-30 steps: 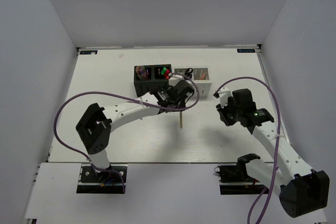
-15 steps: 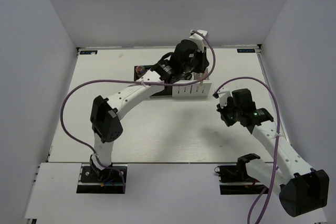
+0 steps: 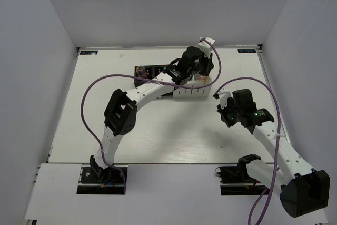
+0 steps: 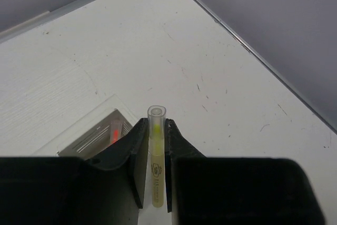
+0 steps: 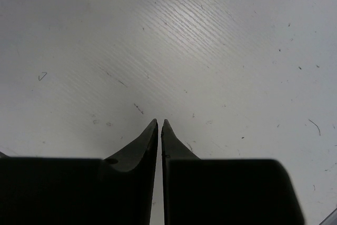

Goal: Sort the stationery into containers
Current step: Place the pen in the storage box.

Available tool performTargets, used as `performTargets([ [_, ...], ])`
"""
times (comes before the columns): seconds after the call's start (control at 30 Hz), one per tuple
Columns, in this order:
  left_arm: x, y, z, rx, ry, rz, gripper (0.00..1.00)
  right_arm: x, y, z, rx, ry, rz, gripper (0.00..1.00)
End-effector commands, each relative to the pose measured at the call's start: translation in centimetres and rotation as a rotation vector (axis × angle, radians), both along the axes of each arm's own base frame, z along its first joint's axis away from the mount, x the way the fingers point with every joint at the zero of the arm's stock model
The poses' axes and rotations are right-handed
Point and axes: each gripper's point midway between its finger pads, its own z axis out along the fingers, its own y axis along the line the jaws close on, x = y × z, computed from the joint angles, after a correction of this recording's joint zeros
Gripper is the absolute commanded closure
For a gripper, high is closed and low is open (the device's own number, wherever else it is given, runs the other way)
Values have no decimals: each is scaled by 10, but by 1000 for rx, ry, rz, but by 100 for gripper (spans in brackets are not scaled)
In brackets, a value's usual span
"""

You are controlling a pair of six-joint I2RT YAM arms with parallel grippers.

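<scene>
Left fingers point(image 4: 138, 151) clamp a pale stick point(image 4: 156, 148), arm point(image 3: 142, 89) outstretched over containers point(image 3: 189, 93); right fingers point(image 5: 147, 146) closed

My left arm point(image 3: 145, 90), left gripper point(image 4: 156, 124) pinching stick point(image 4: 156, 156), overhangs holder row point(image 3: 188, 93); bare table point(image 3: 174, 135) around right gripper point(image 5: 159, 123), passable.

Two black holders point(image 3: 150, 72), white holders point(image 3: 189, 94) partly hidden, one pale stick point(image 4: 156, 148), two arms point(image 3: 274, 140)

Left arm point(image 3: 143, 91) extended, left end effector point(image 4: 156, 126) clamped, right end effector point(image 5: 159, 125) closed
</scene>
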Motion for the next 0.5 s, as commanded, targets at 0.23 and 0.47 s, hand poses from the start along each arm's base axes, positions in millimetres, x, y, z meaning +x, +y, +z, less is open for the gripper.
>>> performTargets([
  [0.23, 21, 10, 42, -152, -51, 4, 100, 6, 5, 7, 11, -29, 31, 91],
  [0.47, 35, 12, 44, -152, -75, 22, 100, 5, 5, 6, 10, -19, 28, 90],
])
